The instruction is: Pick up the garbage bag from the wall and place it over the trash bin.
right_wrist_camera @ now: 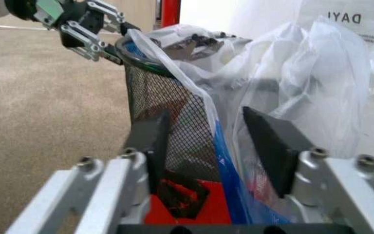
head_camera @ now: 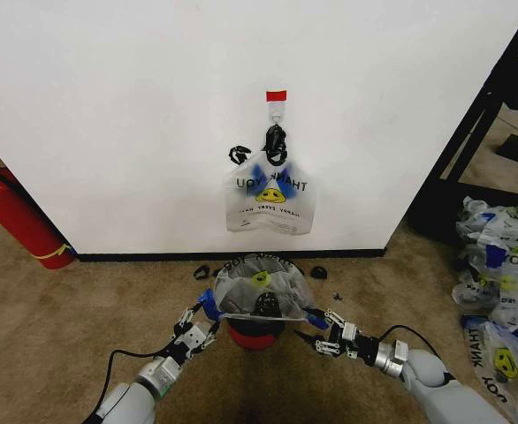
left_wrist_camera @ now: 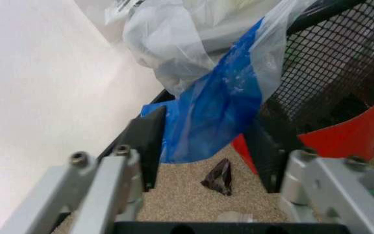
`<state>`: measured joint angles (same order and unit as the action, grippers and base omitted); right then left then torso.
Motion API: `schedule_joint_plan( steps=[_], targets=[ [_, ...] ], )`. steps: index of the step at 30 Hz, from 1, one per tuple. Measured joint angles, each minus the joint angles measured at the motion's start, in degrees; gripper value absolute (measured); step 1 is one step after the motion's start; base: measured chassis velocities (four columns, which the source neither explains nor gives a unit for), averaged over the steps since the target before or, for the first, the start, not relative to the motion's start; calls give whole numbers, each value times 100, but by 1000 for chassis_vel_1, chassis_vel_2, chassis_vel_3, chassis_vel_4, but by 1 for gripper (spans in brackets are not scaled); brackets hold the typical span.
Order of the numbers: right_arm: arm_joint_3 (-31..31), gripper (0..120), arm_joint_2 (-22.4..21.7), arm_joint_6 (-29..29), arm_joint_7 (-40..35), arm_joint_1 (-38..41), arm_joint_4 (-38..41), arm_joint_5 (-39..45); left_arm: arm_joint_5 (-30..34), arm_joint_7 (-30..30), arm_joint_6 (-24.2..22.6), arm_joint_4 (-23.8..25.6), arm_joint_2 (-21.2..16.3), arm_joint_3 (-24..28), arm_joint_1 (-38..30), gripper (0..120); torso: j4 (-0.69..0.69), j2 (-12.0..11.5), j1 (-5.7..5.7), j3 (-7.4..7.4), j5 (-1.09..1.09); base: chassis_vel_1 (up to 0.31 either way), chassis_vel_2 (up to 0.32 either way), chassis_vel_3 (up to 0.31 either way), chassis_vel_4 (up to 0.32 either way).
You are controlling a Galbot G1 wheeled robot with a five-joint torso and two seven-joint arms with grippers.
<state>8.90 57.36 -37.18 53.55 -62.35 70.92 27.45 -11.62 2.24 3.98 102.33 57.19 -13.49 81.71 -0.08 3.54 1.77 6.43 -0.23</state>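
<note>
While both arms reach low over the tan carpet [head_camera: 56, 336], the left gripper [head_camera: 194, 329] and right gripper [head_camera: 326, 336] flank the trash bin [head_camera: 255, 334], each with jaws spread around a blue handle. One garbage bag [head_camera: 261, 287] already drapes over the rim, but the open jaws have yet to close on the handles. Beyond, against the wall [head_camera: 118, 115], another printed bag [head_camera: 269, 199] hangs from the hook [head_camera: 277, 110].

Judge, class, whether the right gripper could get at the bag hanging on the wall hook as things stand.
Probably not straight away. The right gripper sits low beside the trash bin, jaws open around the blue handle of the garbage bag draped over it. The hanging bag on the wall is well above and beyond the bin.
</note>
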Motion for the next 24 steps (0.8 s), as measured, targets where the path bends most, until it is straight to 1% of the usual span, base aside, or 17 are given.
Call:
schedule_joint_plan(
  steps=[4, 5, 6, 11, 17, 22, 24],
  targets=[
    [-25, 24, 94, -18, -37, 13, -74, -49, -10, 1, 70, -29, -6, -2, 7, 26, 0, 0, 0, 0, 0, 0, 0, 0, 0],
    [-34, 19, 120, -26, -41, 14, -90, -61, -16, -1, 113, -57, -9, -4, 8, 22, 0, 0, 0, 0, 0, 0, 0, 0, 0],
    [-34, 19, 120, -26, -41, 14, -90, -61, -16, -1, 113, -57, -9, -4, 8, 22, 0, 0, 0, 0, 0, 0, 0, 0, 0],
    [-43, 0, 179, -62, -32, 22, -119, -67, -109, 31, 325, -178, -36, -24, 41, 0, 0, 0, 0, 0, 0, 0, 0, 0, 0],
    [-12, 0, 227, -159, 152, 46, -292, -50, -321, 168, 495, -318, -70, -40, 60, 0, -1, 0, 0, 0, 0, 0, 0, 0, 0],
    [4, 0, 369, -350, 239, 180, -739, -234, -588, 292, 523, -563, -43, -59, 42, 0, 0, 0, 0, 0, 0, 0, 0, 0, 0],
    [6, 0, 491, -523, 254, 270, -1079, -362, -729, 318, 523, -780, 5, -70, 3, 0, 0, 0, 0, 0, 0, 0, 0, 0, 0]
  ],
)
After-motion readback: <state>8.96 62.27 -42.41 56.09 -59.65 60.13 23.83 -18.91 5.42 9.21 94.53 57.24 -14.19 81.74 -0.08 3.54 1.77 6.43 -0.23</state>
